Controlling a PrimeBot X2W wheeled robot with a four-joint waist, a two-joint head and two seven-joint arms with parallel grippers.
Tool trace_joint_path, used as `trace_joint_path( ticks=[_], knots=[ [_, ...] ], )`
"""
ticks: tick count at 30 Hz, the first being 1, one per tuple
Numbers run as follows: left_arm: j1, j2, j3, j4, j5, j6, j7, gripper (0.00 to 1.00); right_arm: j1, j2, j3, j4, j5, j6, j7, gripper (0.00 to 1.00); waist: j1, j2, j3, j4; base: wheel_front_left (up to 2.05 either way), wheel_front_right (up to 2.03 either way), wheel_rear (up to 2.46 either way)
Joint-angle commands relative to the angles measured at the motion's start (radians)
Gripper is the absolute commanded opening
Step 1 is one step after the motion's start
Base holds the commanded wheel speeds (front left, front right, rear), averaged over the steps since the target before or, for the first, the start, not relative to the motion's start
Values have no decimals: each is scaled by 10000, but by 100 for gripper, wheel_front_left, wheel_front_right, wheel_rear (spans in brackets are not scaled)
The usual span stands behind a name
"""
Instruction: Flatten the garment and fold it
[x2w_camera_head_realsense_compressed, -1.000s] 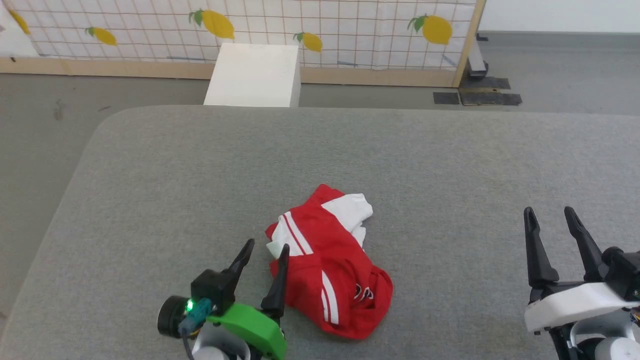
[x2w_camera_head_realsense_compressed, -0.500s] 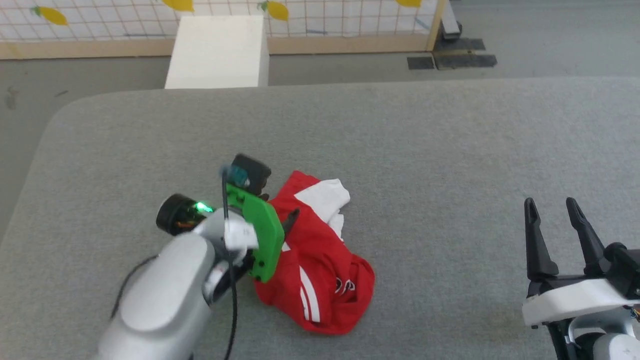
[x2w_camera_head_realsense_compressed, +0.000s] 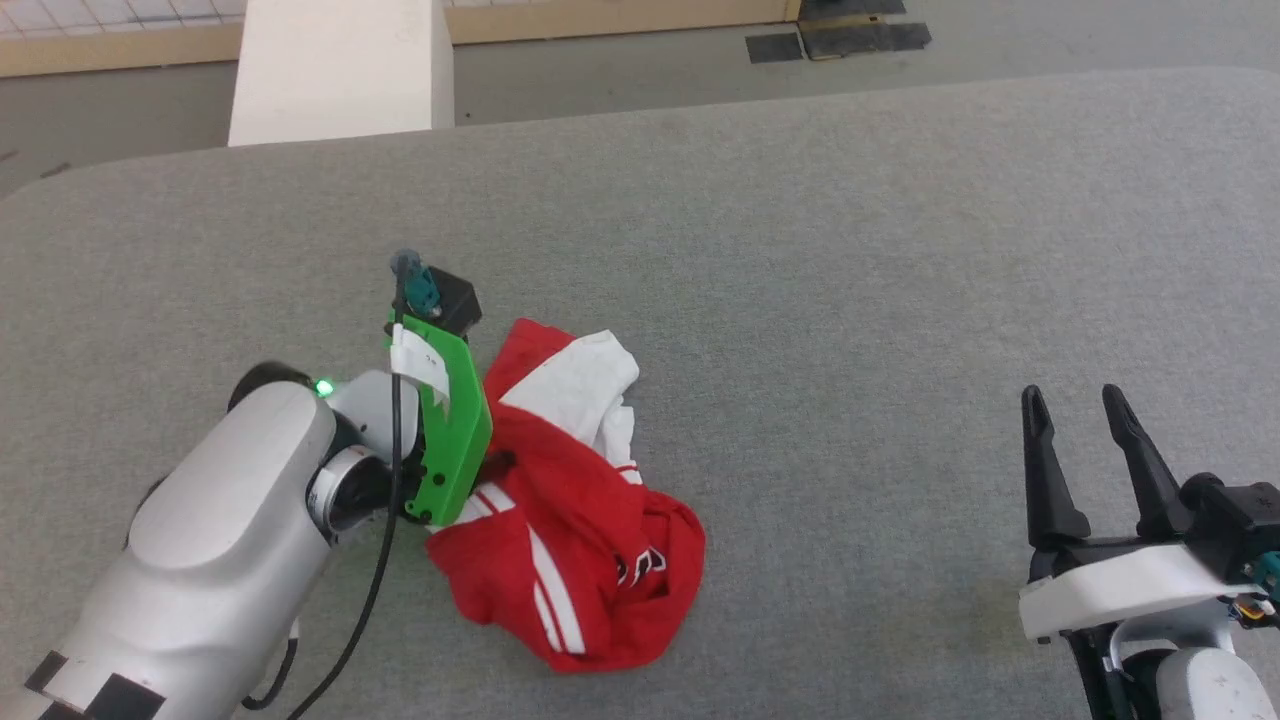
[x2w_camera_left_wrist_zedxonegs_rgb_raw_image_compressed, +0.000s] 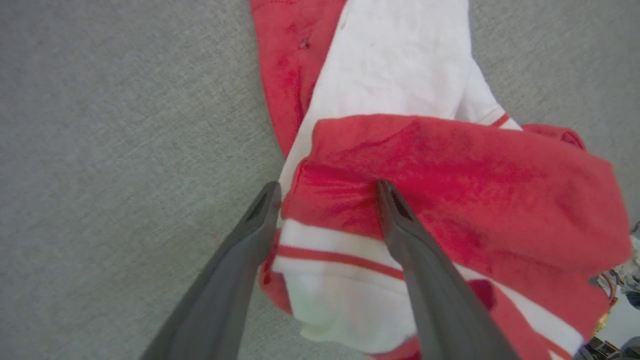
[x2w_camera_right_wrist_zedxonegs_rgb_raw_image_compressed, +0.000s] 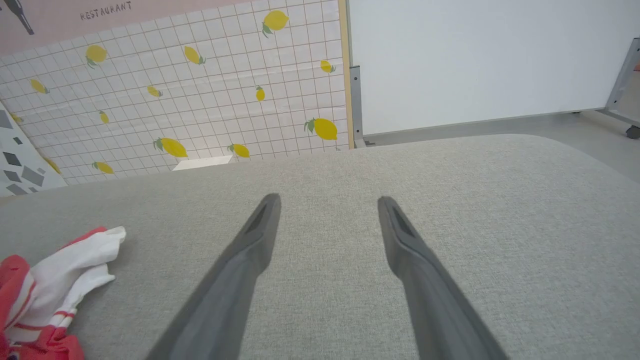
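The garment lies crumpled on the grey padded table, red with white sleeves and striped trim, part of its dark lettering showing. My left gripper points down at its left edge, mostly hidden behind the green wrist mount. In the left wrist view the left gripper is open, a red fold and the striped white trim of the garment lying between its fingers, one fingertip pressing into the cloth. My right gripper stands open over bare table at the right, well away from the garment.
A white box stands beyond the table's far edge at the left. Dark floor mats lie on the floor behind. In the right wrist view a lemon-patterned tiled wall and a white panel rise past the table.
The head camera has tilted down. My left arm has reached forward and turned its open gripper down onto the garment's left edge. The right gripper has stayed open in place.
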Motion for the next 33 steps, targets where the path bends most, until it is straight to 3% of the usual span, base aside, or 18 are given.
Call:
trace_joint_path(
  ticks=[1, 2, 6, 12, 22, 28, 30, 33],
  knots=[
    [18, 38, -70, 33, -432, -37, 189, 45, -221, 31, 51, 84, 64, -15, -116, 100, 0, -1, 130, -124, 0, 0, 0],
    [49, 31, -74, 15, -680, -37, 263, 0, -241, 31, 61, 132, 73, -15, -142, 100, 0, -1, 140, -127, 0, 0, 0],
    [1, 34, 237, 83, -1155, -37, -259, 0, -292, 32, 70, 370, 58, -15, -205, 100, 0, -1, 38, -91, 0, 0, 0],
    [-544, 11, 873, 441, -643, -26, -2349, 0, -270, 33, 23, 584, -47, -15, -206, 100, 0, -1, -491, -18, 0, 0, 0],
    [-2523, -93, 1869, 152, 1661, 682, -7424, 0, -91, 33, -99, 526, -97, -15, -71, 100, 0, -1, -1086, 94, 0, 0, 0],
    [-3617, -664, 1868, -732, 3242, 1338, -10386, 0, -53, 33, -206, 517, -35, -15, -95, 100, 0, -1, -1197, 93, 0, 0, 0],
    [-3755, -906, 1642, -932, 3662, 1464, -10788, 0, -48, 33, -246, 524, -4, -15, -109, 100, 0, -1, -1215, 88, 0, 0, 0],
    [-3535, -1364, 988, -1115, 4000, 1309, -10978, 0, -20, 33, -275, 533, 36, -15, -129, 100, 0, -1, -1228, 81, 0, 0, 0]
  ],
)
